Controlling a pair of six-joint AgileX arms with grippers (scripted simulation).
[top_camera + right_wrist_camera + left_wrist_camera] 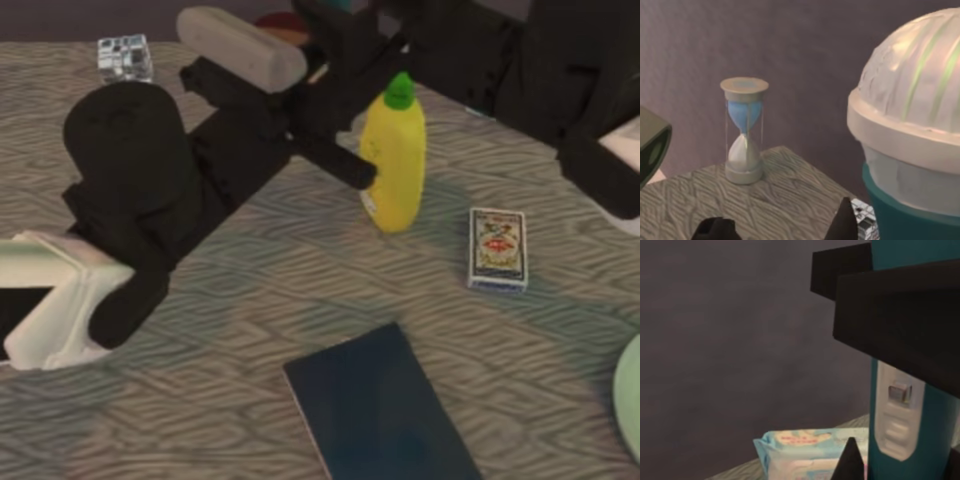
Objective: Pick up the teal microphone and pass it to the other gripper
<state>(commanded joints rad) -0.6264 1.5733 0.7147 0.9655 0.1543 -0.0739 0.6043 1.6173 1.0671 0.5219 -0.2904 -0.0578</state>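
Holding the teal microphone (897,415) up in the air, the left end effector (902,465) has its two black tips squeezed on the upper part of the handle. The right end effector (780,227) is released, with its tips spread wide apart. In the left wrist view its black fingers (890,315) sit one in front of the handle and one behind it, higher up than the white switch.

In the top view both arms meet at the far edge of the bench (250,300). The left arm (130,170) comes in from the left side and the right arm (570,80) from the right side. The arms hide the microphone there.

The yellow bottle (395,165) with a green cap lies just beside the black arm parts. A box of cards (497,250) lies near it, toward the right. A dark blue book (375,415) sits at the near edge. A bit of green plate (630,400) shows at the right edge. A shiny cube (124,57) sits at the far left corner. The middle of the bench is bare and open.

Only the right wrist view shows the round white head up close, and an hourglass (744,132) with blue glass standing near a bench edge. Only the left wrist view shows a pack of wipes (805,450) behind the handle.
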